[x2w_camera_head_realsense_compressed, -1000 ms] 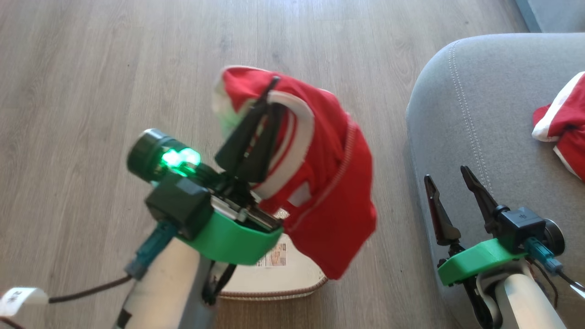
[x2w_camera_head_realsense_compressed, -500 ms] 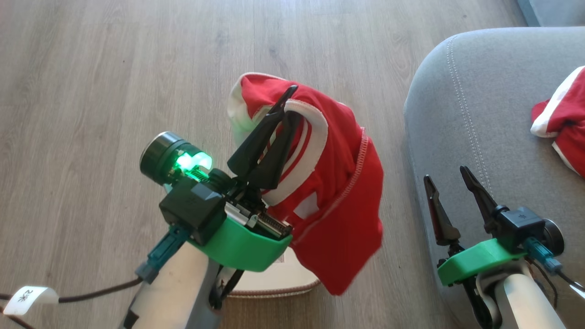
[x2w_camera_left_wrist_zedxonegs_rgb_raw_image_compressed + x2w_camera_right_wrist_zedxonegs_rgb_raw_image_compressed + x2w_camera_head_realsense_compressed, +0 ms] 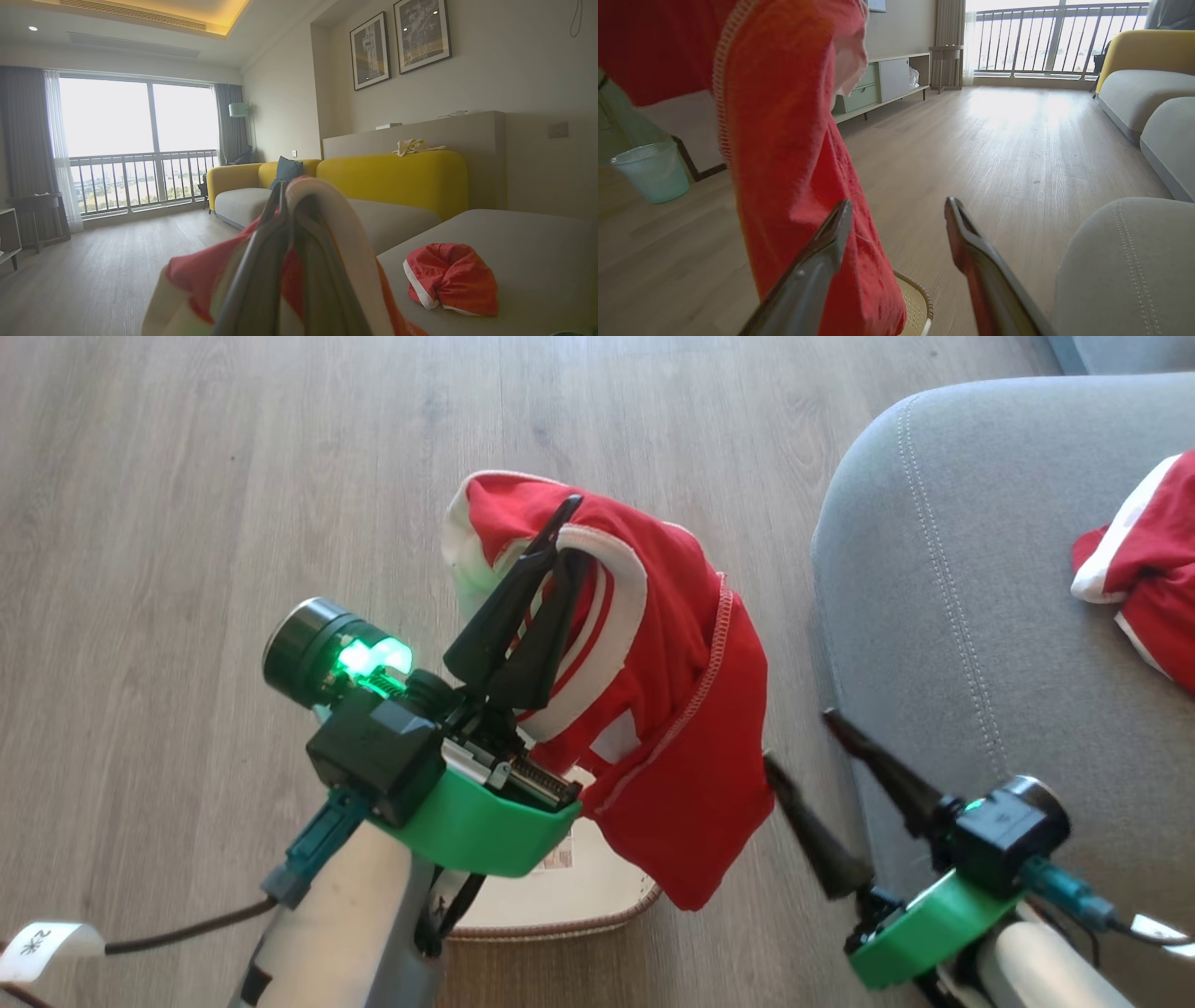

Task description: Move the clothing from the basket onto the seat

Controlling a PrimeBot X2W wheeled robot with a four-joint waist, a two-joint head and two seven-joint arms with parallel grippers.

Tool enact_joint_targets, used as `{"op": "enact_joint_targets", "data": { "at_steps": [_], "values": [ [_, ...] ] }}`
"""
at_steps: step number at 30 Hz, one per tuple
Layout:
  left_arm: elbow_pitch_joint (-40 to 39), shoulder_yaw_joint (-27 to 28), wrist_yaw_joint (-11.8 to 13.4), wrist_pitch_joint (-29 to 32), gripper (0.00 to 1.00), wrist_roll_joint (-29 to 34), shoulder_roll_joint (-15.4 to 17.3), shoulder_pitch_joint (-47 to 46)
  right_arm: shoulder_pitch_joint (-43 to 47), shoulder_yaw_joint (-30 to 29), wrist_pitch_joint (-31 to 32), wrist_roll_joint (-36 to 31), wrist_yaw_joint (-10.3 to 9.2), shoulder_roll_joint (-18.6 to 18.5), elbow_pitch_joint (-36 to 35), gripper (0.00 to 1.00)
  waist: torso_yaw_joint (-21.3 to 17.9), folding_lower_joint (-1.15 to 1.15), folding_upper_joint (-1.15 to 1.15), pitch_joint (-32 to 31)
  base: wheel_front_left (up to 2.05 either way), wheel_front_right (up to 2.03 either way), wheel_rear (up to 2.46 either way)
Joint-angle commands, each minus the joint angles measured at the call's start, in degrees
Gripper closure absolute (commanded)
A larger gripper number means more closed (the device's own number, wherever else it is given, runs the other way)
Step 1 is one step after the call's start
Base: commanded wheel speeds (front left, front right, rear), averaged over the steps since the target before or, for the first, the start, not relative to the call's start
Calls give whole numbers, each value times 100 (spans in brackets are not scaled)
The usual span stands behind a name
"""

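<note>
Floor (image 3: 233, 476) of pale wood planks spreads under everything. Next in size is the seat (image 3: 980, 569), a grey fabric cushion with a rounded corner and a double line of pale stitching, which takes the right of the head view.

A garment (image 3: 691, 709) of soft bright red fabric hangs in the air left of the seat, clear of it and above the basket. It has a broad white band looped over its top, a white panel on its far side and a small white patch lower down. A thin pale stitched stripe runs down its right edge toward a loose red point.

A second garment (image 3: 1134, 569), red with white edging, lies bunched on the seat near the head view's right edge. In the left wrist view it is a rounded bundle on the cushion top.

The basket (image 3: 579, 905) stands on the floor below the hanging garment, mostly hidden — a cream inside, a paper label and a brown braided rim show.

The left gripper (image 3: 560, 537) has its fingers pressed together on the white band and bears the garment. The right gripper (image 3: 796, 737) sits between garment and seat, fingers spread wide with nothing between them. One tip is close by the red cloth — whether it touches, I cannot tell.
</note>
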Motion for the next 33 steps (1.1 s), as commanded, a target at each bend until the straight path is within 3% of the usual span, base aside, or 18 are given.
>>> {"op": "enact_joint_targets", "data": {
  "at_steps": [1, 9, 33],
  "values": [
    [-194, 189, -37, -28, 100, 49, 40, -336, -56, 256, -13, 72, -1, -201, -331, 0, -5, 0, 0, 16, 0, 0, 0],
    [-173, 130, -40, -28, 100, 67, 40, -358, -236, 782, -13, 219, -1, -546, -728, 0, -15, 0, 0, 39, 0, 0, 0],
    [-181, -878, -203, -28, 100, -34, 40, -520, -1394, 1859, -13, 203, -1, -446, -311, 0, 288, 0, 0, 51, 0, 0, 0]
  ]
}}
